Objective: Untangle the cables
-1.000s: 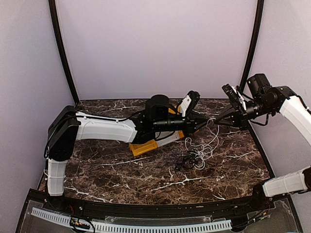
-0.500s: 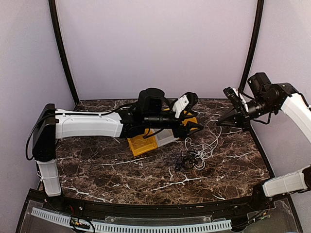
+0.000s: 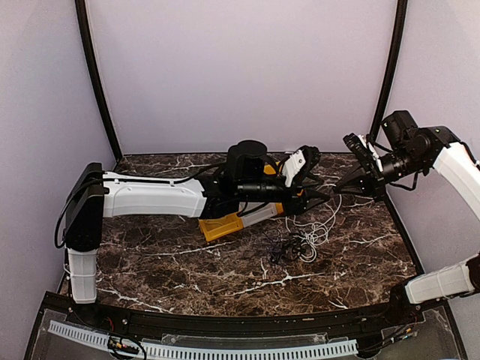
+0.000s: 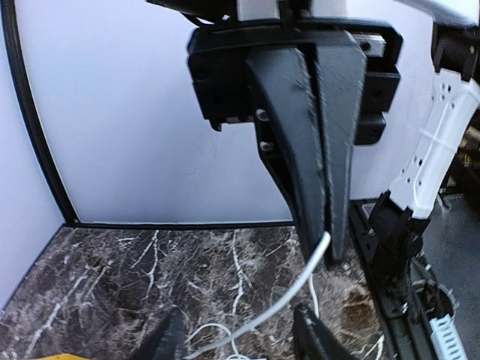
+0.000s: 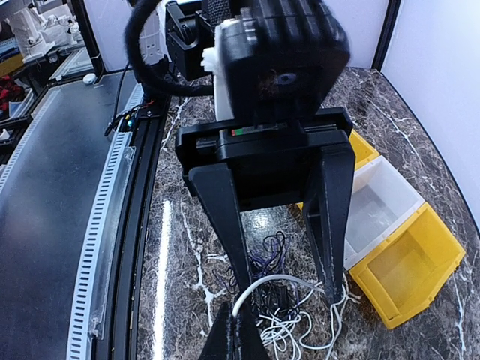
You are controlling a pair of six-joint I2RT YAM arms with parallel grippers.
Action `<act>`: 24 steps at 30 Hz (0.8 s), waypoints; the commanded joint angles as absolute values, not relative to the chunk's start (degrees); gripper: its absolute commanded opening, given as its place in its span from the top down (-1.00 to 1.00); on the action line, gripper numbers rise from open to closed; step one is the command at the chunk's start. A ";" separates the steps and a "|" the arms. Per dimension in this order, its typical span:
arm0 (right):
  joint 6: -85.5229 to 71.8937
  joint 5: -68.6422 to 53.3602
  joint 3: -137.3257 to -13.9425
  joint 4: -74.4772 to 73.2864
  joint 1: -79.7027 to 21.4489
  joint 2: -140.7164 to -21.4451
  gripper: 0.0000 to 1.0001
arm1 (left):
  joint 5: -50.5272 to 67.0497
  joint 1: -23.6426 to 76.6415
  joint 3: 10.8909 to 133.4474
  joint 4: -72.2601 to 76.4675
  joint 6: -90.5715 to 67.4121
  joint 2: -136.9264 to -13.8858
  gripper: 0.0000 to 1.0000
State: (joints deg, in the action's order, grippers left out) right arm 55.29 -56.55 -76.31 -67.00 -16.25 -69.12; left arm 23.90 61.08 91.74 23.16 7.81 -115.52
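A thin white cable rises from a loose pile on the marble table to my right gripper, which is shut on its end. The right wrist view shows the cable arching out of the closed right gripper. My left gripper is open, its fingers standing either side of the raised white strand; I cannot tell if they touch it. In the left wrist view the left gripper is open below the closed right gripper. Thin black cables lie tangled beside the white pile.
A row of small bins lies under the left forearm: a yellow bin, a clear one and another yellow one behind. They also show in the right wrist view. Walls enclose the table at the back and on both sides.
My left arm drew back to the left, then reached right again, bringing its open fingers up to the right gripper. The right gripper has barely moved and has stayed shut on the white cable.
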 commanded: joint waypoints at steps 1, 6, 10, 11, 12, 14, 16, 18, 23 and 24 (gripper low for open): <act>54.21 -58.26 -76.91 -66.58 -16.70 -68.63 0.96 | 26.31 61.34 93.95 28.90 5.17 -115.98 0.50; 54.46 -61.31 -78.92 -66.60 -16.65 -67.95 -0.04 | 24.02 61.27 91.41 30.54 3.81 -115.04 1.00; 55.49 -62.08 -80.04 -67.36 -16.70 -68.73 0.24 | 22.94 61.28 89.01 30.52 3.08 -113.91 1.00; 55.45 -62.14 -79.99 -67.42 -16.69 -68.97 0.50 | 22.32 61.31 88.65 30.42 2.90 -113.38 1.00; 55.47 -61.83 -79.87 -67.49 -16.69 -69.13 0.78 | 21.84 61.29 88.26 30.24 2.86 -113.03 1.00; 55.28 -61.41 -79.36 -67.01 -16.65 -68.96 1.00 | 20.42 61.31 87.79 29.72 3.22 -111.95 1.00; 54.04 -60.94 -78.58 -65.83 -16.68 -68.59 1.00 | 19.35 61.33 87.15 29.08 4.08 -110.35 1.00; 53.45 -60.59 -78.13 -65.33 -16.70 -68.42 1.00 | 16.74 61.27 86.39 28.57 4.89 -108.47 1.00; 53.35 -61.29 -76.92 -64.61 -16.66 -67.79 1.00 | 10.23 61.26 84.51 27.66 8.11 -103.12 1.00; 54.28 -61.74 -76.91 -65.35 -16.64 -67.72 1.00 | 9.39 61.26 84.21 27.76 8.47 -101.89 1.00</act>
State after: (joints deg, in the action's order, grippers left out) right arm 53.84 -60.42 -77.67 -65.71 -16.25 -69.04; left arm 15.00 61.04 85.38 26.87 5.65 -109.86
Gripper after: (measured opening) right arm 0.003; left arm 0.010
